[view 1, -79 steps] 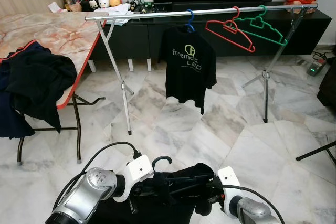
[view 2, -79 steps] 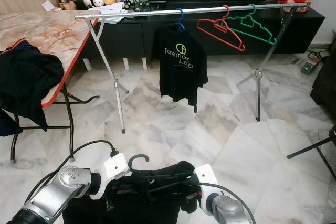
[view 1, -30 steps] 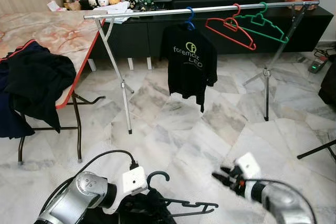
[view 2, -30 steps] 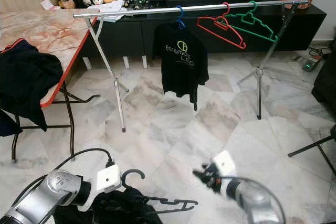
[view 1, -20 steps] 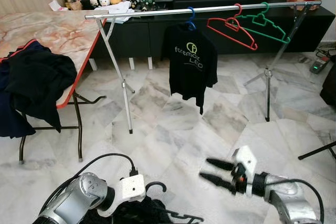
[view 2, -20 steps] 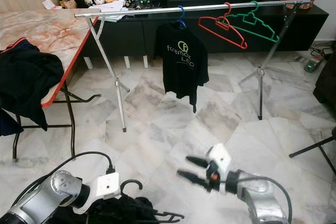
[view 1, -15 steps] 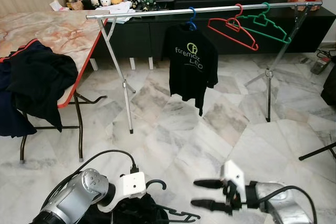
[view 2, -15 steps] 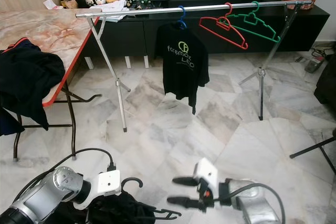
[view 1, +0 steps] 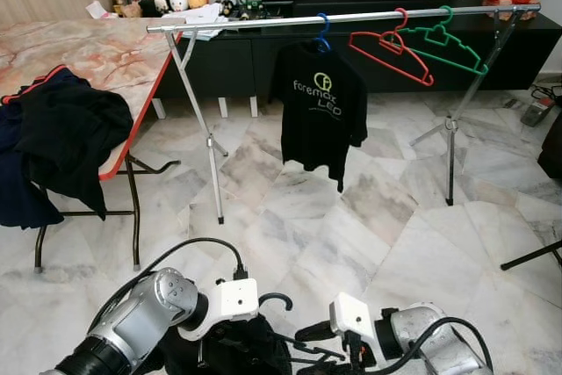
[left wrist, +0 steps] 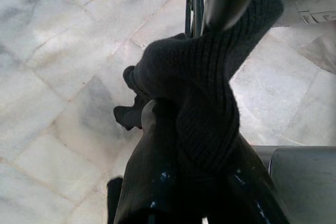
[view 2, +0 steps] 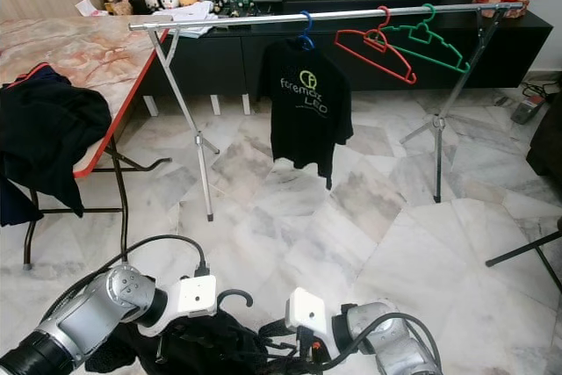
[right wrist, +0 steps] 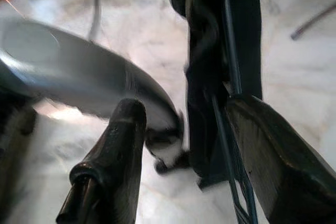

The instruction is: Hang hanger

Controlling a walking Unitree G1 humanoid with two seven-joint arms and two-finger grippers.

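while the rail [view 1: 351, 17] stands well ahead across the marble floor [view 1: 369, 208], the hanger [view 2: 235, 298] is held low in front of the robot, so the step in hand is judged to be the readying of the loaded hanger, not yet the hanging. the left hand [left wrist: 173, 145] is closed on the hanger's neck, with dark cloth [left wrist: 205, 93] bunched over its fingers. the right hand [right wrist: 184, 145] is spread wide, the hanger's thin bar and the cloth lying between its fingers; no firm hold is seen there. the hook is turned upward and curls toward the robot's right, and the long axis is judged to run roughly level, left to right, though most of it is hidden under cloth. next, a lift and an approach to the rail are called for, toward the free stretch left of the shirt [view 1: 320, 111], with the hook's open side brought over the rail.
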